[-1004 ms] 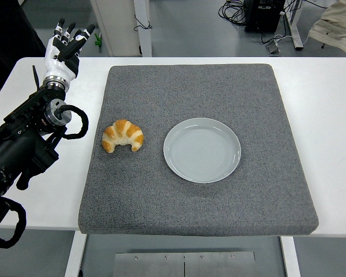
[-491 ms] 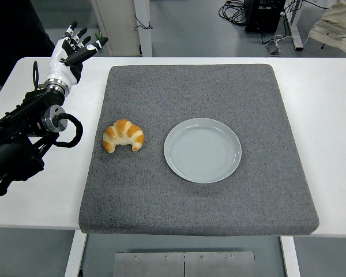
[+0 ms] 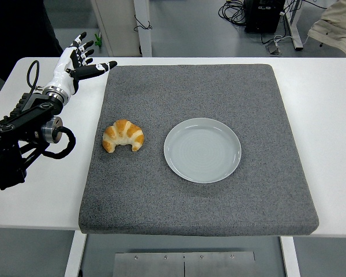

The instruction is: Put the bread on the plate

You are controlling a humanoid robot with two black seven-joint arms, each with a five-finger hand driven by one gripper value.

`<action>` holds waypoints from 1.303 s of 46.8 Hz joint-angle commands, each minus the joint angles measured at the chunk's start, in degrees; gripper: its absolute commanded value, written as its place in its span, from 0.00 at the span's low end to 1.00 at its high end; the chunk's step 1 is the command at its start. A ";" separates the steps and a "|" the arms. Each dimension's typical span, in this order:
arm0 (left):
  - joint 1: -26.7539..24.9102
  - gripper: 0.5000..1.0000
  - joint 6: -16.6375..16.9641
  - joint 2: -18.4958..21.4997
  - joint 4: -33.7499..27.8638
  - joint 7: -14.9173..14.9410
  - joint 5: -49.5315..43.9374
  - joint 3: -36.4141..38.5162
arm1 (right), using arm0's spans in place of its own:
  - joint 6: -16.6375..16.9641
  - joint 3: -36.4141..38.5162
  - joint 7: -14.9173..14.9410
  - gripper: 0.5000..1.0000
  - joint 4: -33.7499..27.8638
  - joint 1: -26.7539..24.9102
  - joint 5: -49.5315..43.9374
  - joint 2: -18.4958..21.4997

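A golden croissant [image 3: 123, 136] lies on the left part of the grey mat [image 3: 196, 86]. To its right, a short gap away, sits an empty pale grey plate [image 3: 202, 150]. My left hand [image 3: 81, 60] hovers over the table at the mat's far left corner, well beyond the croissant. Its white and black fingers [image 3: 96, 68] are spread and hold nothing. The black left arm [image 3: 23, 130] comes in from the left edge. My right arm is out of view.
The mat covers most of the white table [image 3: 320, 104]. A person's dark clothing [image 3: 17, 29] shows at the top left and a beige sleeve [image 3: 337, 26] at the top right. Cables and furniture legs stand on the floor beyond the table.
My left hand has swung rightward and slightly down toward the mat's far left corner, its fingers turning to point right. The croissant and plate have not moved.
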 commanded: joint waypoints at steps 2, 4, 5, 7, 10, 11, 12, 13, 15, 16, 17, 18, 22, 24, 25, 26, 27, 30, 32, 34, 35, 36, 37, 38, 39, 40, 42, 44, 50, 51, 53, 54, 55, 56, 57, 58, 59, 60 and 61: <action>0.70 0.92 -0.17 1.38 -3.56 1.53 3.67 0.21 | -0.03 0.00 0.00 1.00 0.00 0.00 0.00 0.00; 0.78 0.92 -0.43 2.61 -5.50 2.15 5.95 0.91 | -0.03 0.00 0.00 1.00 0.00 0.00 0.00 0.00; 0.70 0.91 -0.52 3.22 -6.55 2.50 7.27 1.53 | 0.05 0.00 0.00 1.00 0.00 0.00 0.00 0.00; 0.61 0.91 -0.61 4.28 -8.57 3.38 9.56 2.41 | -0.03 0.00 0.00 1.00 0.00 0.00 0.00 0.00; 0.35 0.91 -0.79 5.25 -11.12 4.96 12.81 2.94 | -0.03 0.00 0.00 1.00 0.00 0.00 0.00 0.00; 0.35 0.91 -0.79 5.51 -12.00 5.57 13.95 2.94 | 0.05 0.00 0.00 1.00 0.00 0.00 0.00 0.00; 0.35 0.91 -0.79 5.77 -12.62 6.27 15.09 2.94 | -0.03 0.00 0.00 1.00 0.00 0.00 0.00 0.00; 0.35 0.91 -0.87 6.04 -13.15 6.98 16.50 2.94 | 0.05 0.00 0.00 1.00 0.00 0.00 0.00 0.00; 0.35 0.91 -0.87 6.39 -13.94 8.38 19.31 3.03 | 0.05 0.00 0.00 1.00 0.00 0.00 0.00 0.00; 0.35 0.91 -0.87 6.57 -14.29 9.00 20.72 2.94 | -0.03 0.00 0.00 1.00 0.00 0.00 0.00 0.00; 0.35 0.91 -0.96 6.57 -14.64 9.61 22.12 2.94 | -0.03 0.08 0.00 1.00 0.00 0.00 0.00 0.00; 0.35 0.91 -0.96 6.66 -14.99 10.05 23.35 2.94 | -0.03 0.00 0.00 1.00 0.00 0.00 0.00 0.00; 0.43 0.91 -1.40 7.53 -17.10 11.11 27.32 2.94 | 0.05 0.00 0.00 1.00 0.00 0.00 0.00 0.00; 0.43 0.91 -1.84 8.50 -18.33 11.29 28.28 2.94 | 0.05 0.00 0.00 1.00 0.00 0.00 0.00 0.00; 0.52 0.92 -2.10 9.11 -18.95 11.29 28.72 2.94 | -0.03 0.00 0.00 1.00 0.00 0.00 0.00 0.00; 0.52 0.92 -2.45 9.64 -19.56 11.20 29.08 2.94 | -0.03 0.00 0.00 1.00 0.00 0.00 0.00 0.00; 0.61 0.92 -2.89 10.17 -20.18 11.20 29.52 3.03 | 0.05 0.00 0.00 1.00 0.00 0.00 0.00 0.00; 0.61 0.92 -4.21 11.66 -21.85 11.20 31.27 3.03 | -0.03 0.00 0.00 1.00 0.00 0.00 0.00 0.00; 0.78 0.92 -5.44 12.54 -22.47 11.20 33.03 3.03 | 0.05 0.00 0.00 1.00 0.00 0.00 0.00 0.00; 0.79 0.92 -7.02 13.51 -22.91 11.20 34.96 3.03 | -0.03 0.00 0.00 1.00 0.00 0.00 0.00 0.00; 0.87 0.92 -7.72 13.86 -23.00 11.20 35.93 3.03 | 0.05 0.00 0.00 1.00 0.00 0.00 0.00 0.00; 0.87 0.92 -8.60 14.21 -23.00 11.20 36.72 3.11 | -0.03 0.00 0.00 1.00 0.00 0.00 0.00 0.00; 0.96 0.92 -9.57 14.56 -23.00 11.20 37.60 3.11 | 0.05 0.00 0.00 1.00 0.00 0.00 0.00 0.00; 0.96 0.92 -10.27 14.83 -23.00 11.20 38.39 3.11 | -0.03 0.00 0.00 1.00 0.00 0.00 0.00 0.00; 0.96 0.92 -10.97 15.09 -23.00 11.20 39.01 3.11 | -0.03 0.00 0.00 1.00 0.00 0.00 0.00 0.00; 0.96 0.92 -11.59 15.35 -23.00 11.20 39.62 3.11 | -0.03 0.00 0.00 1.00 0.00 -0.09 0.00 0.00; 1.05 0.92 -12.56 15.88 -23.00 11.20 40.50 3.11 | -0.03 0.00 0.00 1.00 0.00 0.00 0.00 0.00; 1.31 0.92 -13.09 16.23 -23.08 11.20 41.21 3.03 | 0.05 0.00 0.00 1.00 0.00 0.00 0.00 0.00; 1.57 0.91 -13.53 17.03 -24.31 11.29 43.67 3.20 | -0.03 0.00 0.00 1.00 0.00 0.00 0.00 0.00; 1.84 0.91 -13.53 17.20 -24.49 11.29 44.11 3.20 | -0.03 0.00 0.00 1.00 0.00 0.00 0.00 0.00; 2.28 0.91 -13.53 17.47 -24.93 11.29 44.72 3.11 | -0.03 0.00 0.00 1.00 0.00 0.00 0.00 0.00; 2.37 0.91 -13.53 17.64 -25.19 11.29 44.81 3.20 | -0.03 0.00 0.00 1.00 0.00 0.00 0.00 0.00; 2.37 0.91 -13.62 17.73 -25.54 11.29 44.90 3.20 | 0.05 0.00 0.00 1.00 0.00 0.00 0.00 0.00; 2.37 0.91 -13.71 17.73 -25.98 11.29 44.99 3.20 | -0.03 0.00 0.00 1.00 0.00 0.00 0.00 0.00; 2.45 0.91 -13.79 17.82 -26.33 11.38 44.99 3.20 | -0.03 0.00 0.00 1.00 0.00 0.00 0.00 0.00; 2.46 0.91 -13.79 17.91 -26.68 11.38 45.08 3.20 | -0.03 0.00 0.00 1.00 0.00 0.00 0.00 0.00; 2.46 0.91 -13.88 18.08 -27.04 11.38 45.08 3.46 | -0.03 0.00 0.00 1.00 0.00 0.00 0.00 0.00; 2.46 0.91 -14.06 18.34 -27.39 11.38 45.08 4.16 | -0.03 0.00 0.00 1.00 0.00 0.00 0.00 0.00; 2.37 0.91 -14.15 18.61 -27.65 11.38 45.08 4.95 | -0.03 0.00 0.00 1.00 0.00 0.00 0.00 0.00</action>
